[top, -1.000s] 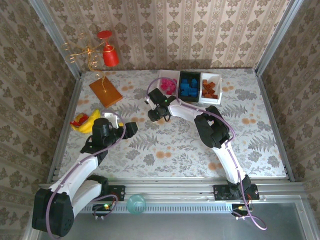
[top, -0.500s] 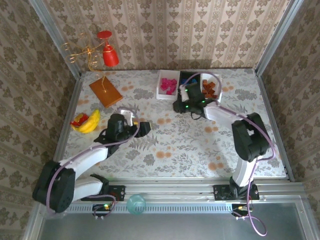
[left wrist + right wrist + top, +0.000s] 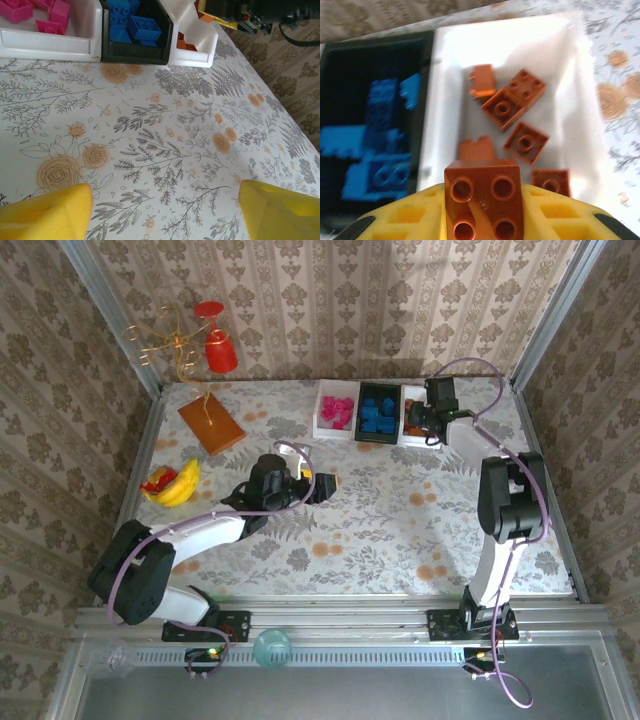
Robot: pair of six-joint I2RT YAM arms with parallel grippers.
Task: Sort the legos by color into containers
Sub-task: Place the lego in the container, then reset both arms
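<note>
- Floral-print counter [image 3: 380, 530], matte; three shallow trays [image 3: 378, 440] line the far edge, holding pink, blue and brown.
- Right claw [image 3: 484, 215] pinches a glossy, studded brown brick [image 3: 484, 197] over the white tray [image 3: 570, 65] of matching bricks [image 3: 512, 102], probably positioned for release.
- Left claw [image 3: 162, 215] gapes wide and empty above the counter's print; its yellow pads [image 3: 45, 210] are blocky.

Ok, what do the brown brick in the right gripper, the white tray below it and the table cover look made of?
Brown brick: hard moulded plastic, semi-gloss; crisp round studs with soft highlights.
White tray: probably rigid plastic, smooth and glossy; bright glare on its walls.
Table cover: matte sheet with a printed floral pattern; cloth or vinyl, can't tell which.
</note>
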